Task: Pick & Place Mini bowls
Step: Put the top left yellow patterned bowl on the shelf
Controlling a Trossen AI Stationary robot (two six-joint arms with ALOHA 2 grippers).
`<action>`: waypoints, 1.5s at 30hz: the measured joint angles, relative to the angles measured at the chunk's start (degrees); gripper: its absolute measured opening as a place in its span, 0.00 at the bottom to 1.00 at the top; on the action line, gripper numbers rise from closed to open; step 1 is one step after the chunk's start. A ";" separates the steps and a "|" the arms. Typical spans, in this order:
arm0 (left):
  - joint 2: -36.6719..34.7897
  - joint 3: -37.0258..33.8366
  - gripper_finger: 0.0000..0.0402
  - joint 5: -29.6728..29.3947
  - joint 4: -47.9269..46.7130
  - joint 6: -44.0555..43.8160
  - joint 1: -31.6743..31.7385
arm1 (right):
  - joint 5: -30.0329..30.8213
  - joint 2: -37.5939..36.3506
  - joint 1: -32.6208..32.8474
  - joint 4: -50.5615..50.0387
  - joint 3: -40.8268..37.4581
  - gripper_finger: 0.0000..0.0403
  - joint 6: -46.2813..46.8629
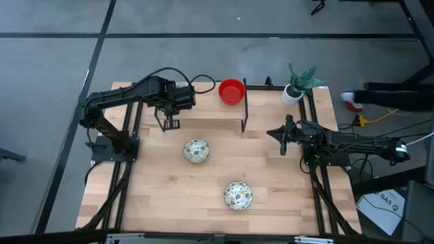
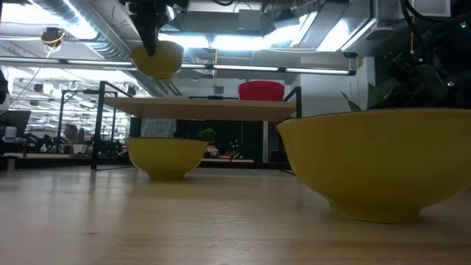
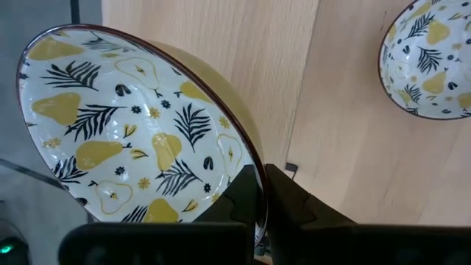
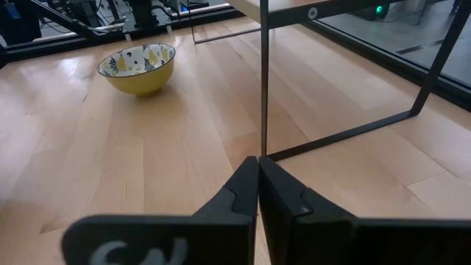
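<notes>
While left pincer grips patterned bowl rim | right pincer closed, empty

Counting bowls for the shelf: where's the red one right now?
The red bowl sits on the raised shelf at the table's far edge, left of the potted plant.

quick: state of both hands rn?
Left hand: shut on the rim of a patterned bowl, lifted.
Right hand: shut, empty, at the table's right side.
</notes>
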 joint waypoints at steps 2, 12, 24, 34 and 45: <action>0.00 0.00 0.01 -0.04 0.00 0.13 0.09 | 0.00 0.00 0.00 0.00 0.00 0.04 0.00; -0.04 0.00 0.01 0.21 0.00 1.22 3.24 | 0.00 -0.01 0.00 0.00 0.00 0.04 0.00; 0.83 -3.89 0.01 2.29 1.78 2.71 6.07 | 0.00 0.02 0.00 0.00 0.00 0.04 0.01; 1.70 -3.89 0.01 4.33 4.45 5.17 6.44 | 0.00 0.01 0.00 0.00 0.00 0.04 0.01; 5.73 -3.89 0.01 4.36 1.71 6.66 7.04 | 0.00 0.00 0.00 0.00 0.00 0.04 0.00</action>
